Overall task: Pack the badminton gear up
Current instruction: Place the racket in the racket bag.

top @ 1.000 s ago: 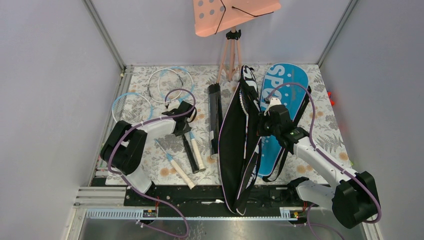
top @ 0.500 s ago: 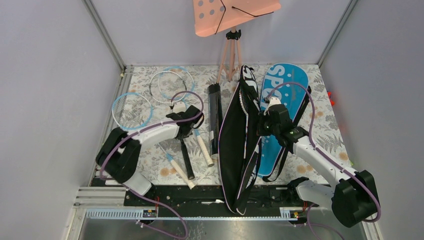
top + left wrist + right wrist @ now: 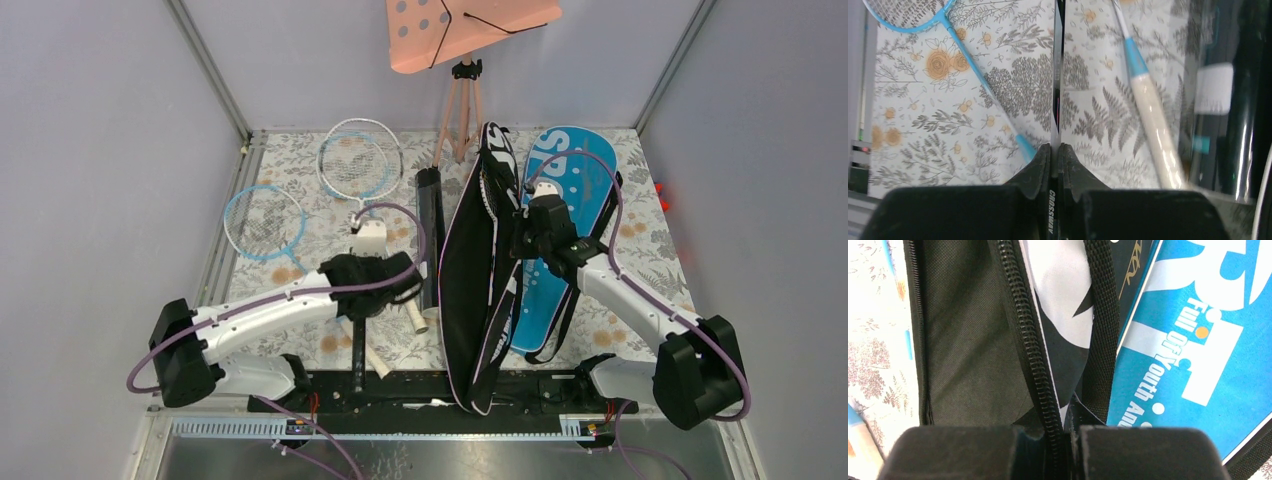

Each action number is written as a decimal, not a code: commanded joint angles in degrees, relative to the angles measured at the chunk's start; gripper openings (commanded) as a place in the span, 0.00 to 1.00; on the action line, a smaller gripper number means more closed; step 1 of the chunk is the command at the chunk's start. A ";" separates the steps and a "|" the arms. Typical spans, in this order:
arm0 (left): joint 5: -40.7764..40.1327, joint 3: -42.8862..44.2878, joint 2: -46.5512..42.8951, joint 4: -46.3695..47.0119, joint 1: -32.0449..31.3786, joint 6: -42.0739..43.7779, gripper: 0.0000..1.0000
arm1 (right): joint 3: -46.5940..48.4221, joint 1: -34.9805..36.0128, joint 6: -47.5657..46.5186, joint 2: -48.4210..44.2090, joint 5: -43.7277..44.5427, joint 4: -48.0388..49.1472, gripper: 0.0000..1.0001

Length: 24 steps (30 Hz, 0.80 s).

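My left gripper [image 3: 385, 282] is shut on the thin black shaft [image 3: 1056, 75] of a white-hooped racket [image 3: 360, 160]. Its black handle points toward the table's near edge. A blue-hooped racket [image 3: 263, 222] lies to the left on the floral mat. A cream-handled racket [image 3: 1153, 120] lies just right of my left gripper [image 3: 1054, 150]. The black tube [image 3: 430, 230] lies beside that. My right gripper [image 3: 527, 240] is shut on the zipper edge of the open black bag [image 3: 478, 300]. In the right wrist view its jaws [image 3: 1066, 427] pinch the zipper strip. The blue SPORT bag [image 3: 565, 190] lies to the right.
A pink perforated board [image 3: 470, 25] on tripod legs [image 3: 460, 110] stands at the back centre. Grey walls close in both sides. A black rail [image 3: 400, 390] runs along the near edge by the arm bases.
The left gripper shut on the racket shaft, and the arm rose and moved slightly toward the near edge. The white hoop shifted right and its handle slid nearer. The right arm barely moved.
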 commanded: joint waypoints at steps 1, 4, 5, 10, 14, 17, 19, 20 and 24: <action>-7.20 5.30 -2.37 -11.81 -9.37 -6.56 0.00 | 5.33 0.11 0.49 2.84 4.14 -0.20 0.00; -7.90 7.63 -2.02 -14.66 -16.41 -6.78 0.00 | 6.74 0.10 0.94 4.58 3.81 -0.61 0.00; -7.91 8.36 -1.61 -15.25 -18.63 -6.62 0.00 | 7.00 0.08 1.03 5.02 3.74 -0.63 0.00; -10.54 11.37 0.93 -22.10 -27.10 -9.04 0.00 | 8.32 0.08 1.22 6.68 3.43 -1.23 0.00; -9.58 12.93 3.40 -22.98 -30.92 -7.60 0.00 | 9.34 0.08 1.31 7.78 3.30 -1.75 0.00; -8.07 13.47 4.78 -23.52 -32.76 -7.79 0.00 | 10.23 0.08 1.59 8.63 3.15 -2.44 0.00; -6.86 13.01 4.94 -23.46 -32.96 -7.76 0.00 | 10.60 0.08 1.80 9.09 2.68 -2.62 0.00; -6.31 12.81 5.04 -23.43 -33.19 -7.75 0.00 | 10.81 0.08 1.89 9.27 2.65 -2.69 0.00; -3.37 11.83 6.17 -23.04 -34.35 -7.32 0.00 | 12.02 0.08 1.98 10.46 1.80 -3.44 0.00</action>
